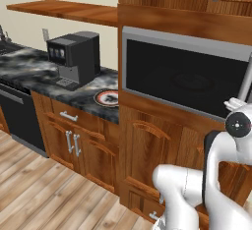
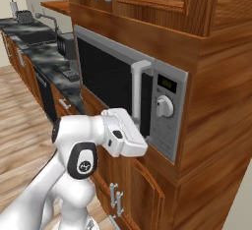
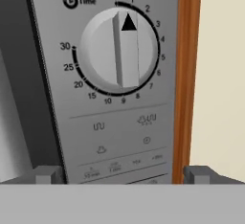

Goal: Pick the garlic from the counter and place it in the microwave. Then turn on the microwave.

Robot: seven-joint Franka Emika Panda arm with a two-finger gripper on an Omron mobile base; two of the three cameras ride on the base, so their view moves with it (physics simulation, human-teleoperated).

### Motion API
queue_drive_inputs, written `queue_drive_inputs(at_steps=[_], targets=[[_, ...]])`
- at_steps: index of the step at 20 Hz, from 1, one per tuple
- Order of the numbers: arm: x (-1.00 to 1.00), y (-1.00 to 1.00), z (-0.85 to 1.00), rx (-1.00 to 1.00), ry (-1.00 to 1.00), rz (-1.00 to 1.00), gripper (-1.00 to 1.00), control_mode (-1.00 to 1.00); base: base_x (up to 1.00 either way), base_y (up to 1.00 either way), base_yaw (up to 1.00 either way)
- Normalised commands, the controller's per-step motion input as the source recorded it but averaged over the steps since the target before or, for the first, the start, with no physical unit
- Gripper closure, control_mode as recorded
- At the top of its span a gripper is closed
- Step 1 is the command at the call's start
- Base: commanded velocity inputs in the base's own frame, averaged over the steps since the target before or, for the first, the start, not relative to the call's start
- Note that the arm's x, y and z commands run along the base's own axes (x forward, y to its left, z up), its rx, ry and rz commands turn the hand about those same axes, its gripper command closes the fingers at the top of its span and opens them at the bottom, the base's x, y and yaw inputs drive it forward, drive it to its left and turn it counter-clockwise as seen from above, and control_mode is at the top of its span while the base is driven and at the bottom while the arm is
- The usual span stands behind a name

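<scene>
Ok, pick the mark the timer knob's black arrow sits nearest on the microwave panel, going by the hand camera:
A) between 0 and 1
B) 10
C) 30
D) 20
A: in the hand view the black arrow on the timer knob of the microwave points up, just short of the 1 and right of the 0.

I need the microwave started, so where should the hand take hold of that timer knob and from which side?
Grip the raised bar running across the face of the knob, coming straight at the front panel. The bar stands roughly upright with flat flanks, so one finger goes on each side. The hand is open and already faces it.
</scene>
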Motion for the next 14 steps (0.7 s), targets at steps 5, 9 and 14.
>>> queue_drive_inputs(at_steps=[5, 9, 14], targets=[[-0.12, -0.16, -0.66, -0.19, -0.13, 0.04, -1.00, -1.00, 0.00, 0.00, 0.00], [-0.14, -0.18, -0.62, -0.18, -0.12, 0.03, -1.00, -1.00, 0.00, 0.00, 0.00], [-0.10, -0.12, -0.53, -0.16, -0.08, 0.02, -1.00, -1.00, 0.00, 0.00, 0.00]])
